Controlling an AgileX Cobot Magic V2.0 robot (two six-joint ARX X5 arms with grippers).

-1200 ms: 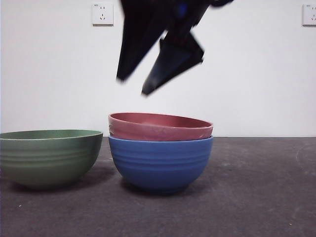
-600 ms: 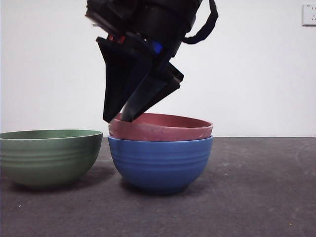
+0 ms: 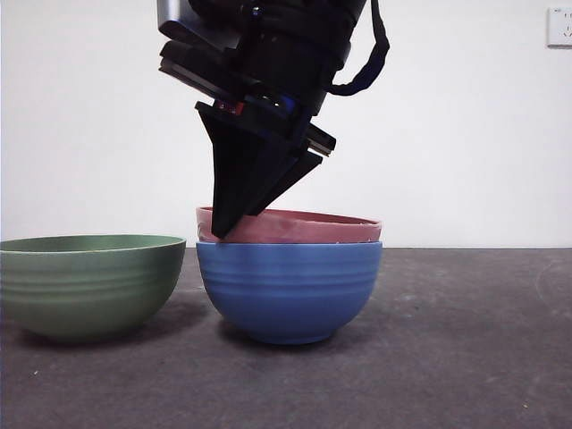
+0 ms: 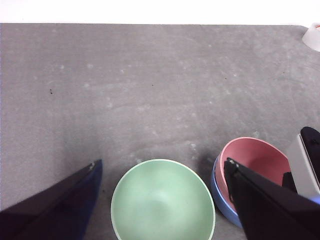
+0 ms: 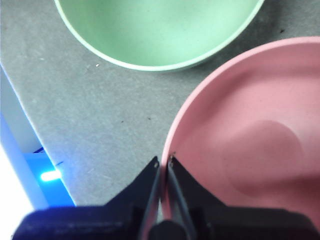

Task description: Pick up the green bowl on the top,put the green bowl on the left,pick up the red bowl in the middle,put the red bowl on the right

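Observation:
The green bowl [image 3: 89, 281] stands upright on the table at the left, apart from the stack. The red bowl [image 3: 304, 228] sits nested in a blue bowl [image 3: 288, 290] at the middle. My right gripper [image 3: 223, 228] reaches down from above onto the red bowl's left rim. In the right wrist view its jaws [image 5: 164, 161] pinch the red bowl's [image 5: 250, 140] rim, with the green bowl [image 5: 155, 30] beyond. My left gripper [image 4: 161, 162] hangs open high over the green bowl [image 4: 162, 200], holding nothing. Beside it show the red bowl [image 4: 255, 157] and the blue bowl [image 4: 220, 195].
The dark grey table [image 3: 465, 357] spreads to the right of the stack. A white wall with a socket [image 3: 559, 27] stands behind. A small white object [image 4: 312, 36] lies at the table's far corner in the left wrist view.
My right gripper came down from above the stack onto the red bowl's left rim and its jaws drew together. The red bowl still sits in the blue bowl.

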